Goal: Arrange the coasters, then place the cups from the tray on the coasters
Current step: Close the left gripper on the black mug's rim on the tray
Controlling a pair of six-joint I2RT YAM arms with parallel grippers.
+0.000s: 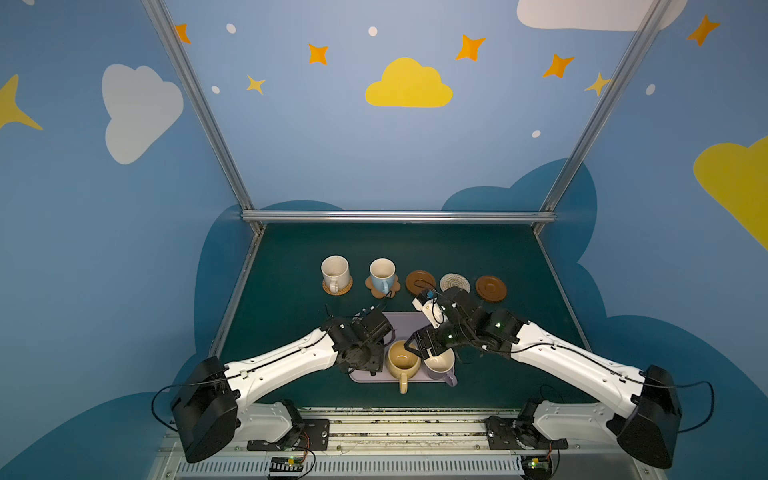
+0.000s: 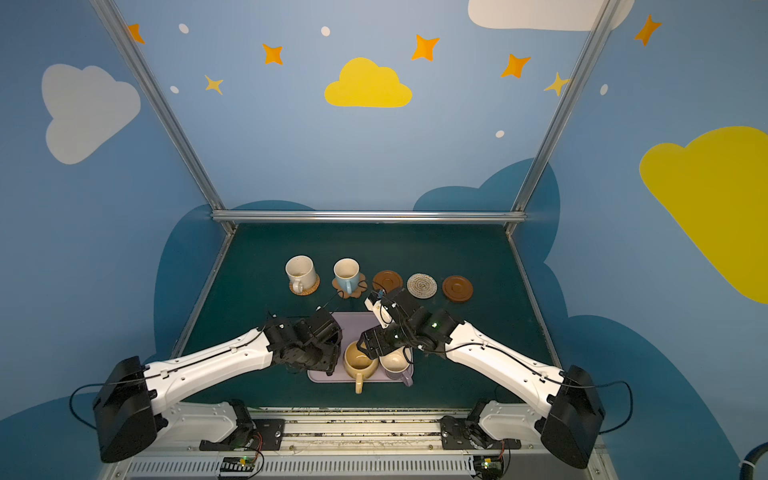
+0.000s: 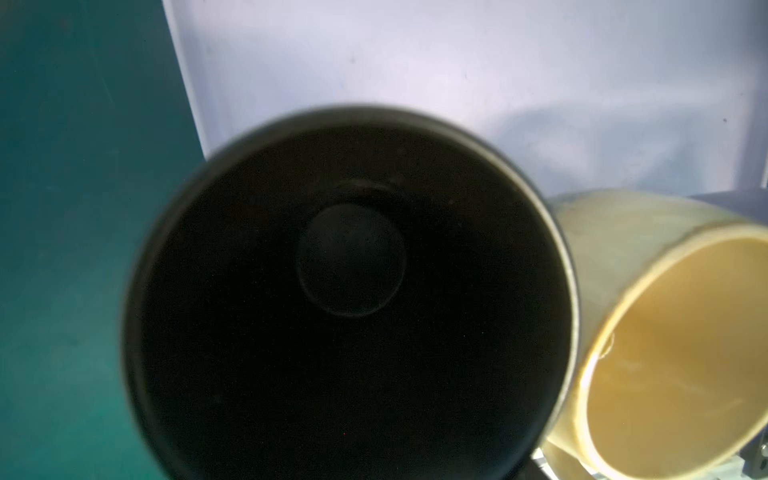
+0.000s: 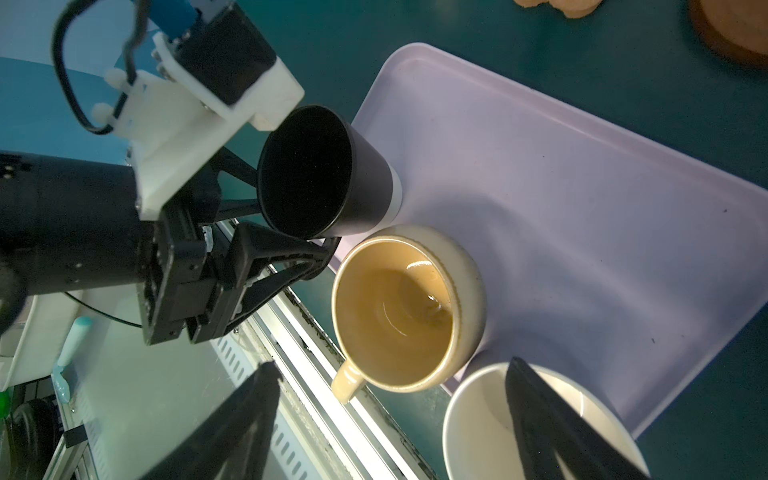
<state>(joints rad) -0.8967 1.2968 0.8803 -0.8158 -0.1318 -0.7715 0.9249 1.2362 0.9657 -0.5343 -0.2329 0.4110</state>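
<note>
The black cup (image 4: 365, 178) stands on the lilac tray (image 4: 561, 187), and my left gripper (image 4: 297, 216) is open around it. One finger (image 4: 286, 253) lies outside against its side; the other is outside too. Next to it stand the mustard cup (image 1: 403, 362) and the lilac cup (image 1: 442, 372). My right gripper (image 4: 390, 424) hangs open over the lilac cup's rim, holding nothing. At the back, the cream cup (image 1: 335, 272) sits on a tan woven coaster and the blue cup (image 1: 381, 276) on the flower coaster.
Three bare coasters lie in the back row: a brown disc (image 1: 420, 281), a pale woven round (image 1: 455, 282) and another brown disc (image 1: 491, 287). The two wrists nearly meet above the tray. A metal rail (image 1: 374, 419) runs along the table's front edge.
</note>
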